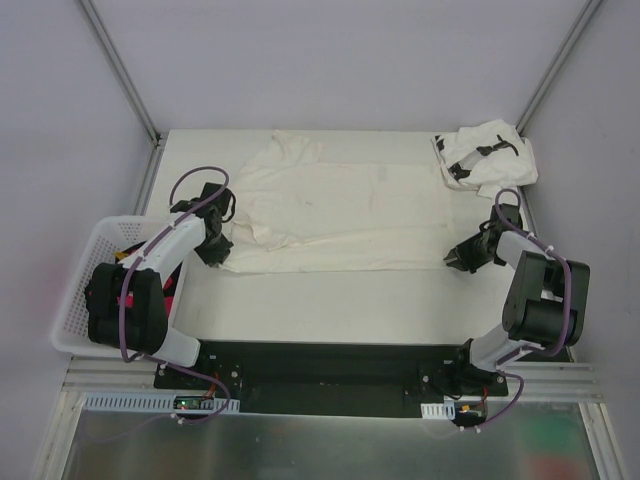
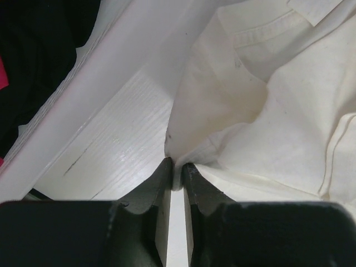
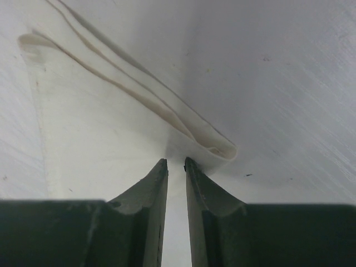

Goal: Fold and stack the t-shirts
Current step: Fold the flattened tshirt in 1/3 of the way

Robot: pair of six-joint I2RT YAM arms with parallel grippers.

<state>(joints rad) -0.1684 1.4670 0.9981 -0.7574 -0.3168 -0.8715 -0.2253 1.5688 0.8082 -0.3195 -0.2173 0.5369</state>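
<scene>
Cream t-shirt [image 1: 330, 215], 1st fold: I've left hand [image 2: 177, 164] nipped near-shut on a near-edge corner & right hand part open at the other; nxt prob. req. letting go & moving both away.

arms [image 1: 176, 245]: white links, black joints | cables [image 1: 200, 171]: purple | left claw [image 2: 177, 167], right claw [image 3: 176, 162]: dark

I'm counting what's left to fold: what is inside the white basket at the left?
Inside the basket, black and red fabric shows; the left arm covers most of it, so the number of pieces cannot be told.
</scene>
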